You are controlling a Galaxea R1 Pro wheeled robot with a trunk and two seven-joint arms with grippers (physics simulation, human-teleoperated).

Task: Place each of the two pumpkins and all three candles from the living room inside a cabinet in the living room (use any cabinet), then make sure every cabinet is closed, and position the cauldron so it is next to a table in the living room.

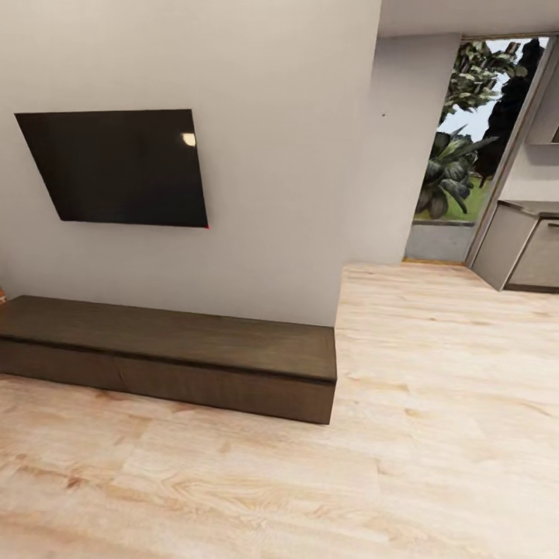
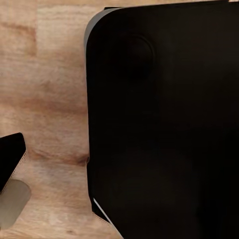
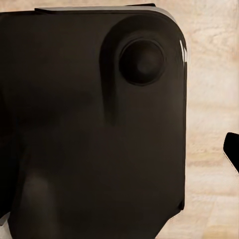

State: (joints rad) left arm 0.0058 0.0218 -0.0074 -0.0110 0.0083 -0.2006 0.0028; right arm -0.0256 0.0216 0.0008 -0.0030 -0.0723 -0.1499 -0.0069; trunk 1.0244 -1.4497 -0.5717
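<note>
The cabinet [image 1: 171,341], a long low dark-brown unit, stands against the white wall in the head view, and its flat drawer fronts look shut. Nothing rests on its top. The pumpkins, candles and cauldron are out of view. In the left wrist view a dark fingertip [image 2: 10,159] pokes in at the frame edge over the wooden floor, beside my own black base [image 2: 159,124]. The right wrist view has a similar dark fingertip [image 3: 233,149] at its edge, next to the same black base [image 3: 94,124]. Neither view lets me tell how the jaws stand.
A black TV [image 1: 116,167] hangs on the wall above the cabinet. Pale wood floor [image 1: 310,481] spreads in front and to the right. Past the wall corner [image 1: 341,295] are a glazed opening with plants [image 1: 462,155] and grey kitchen units [image 1: 520,248].
</note>
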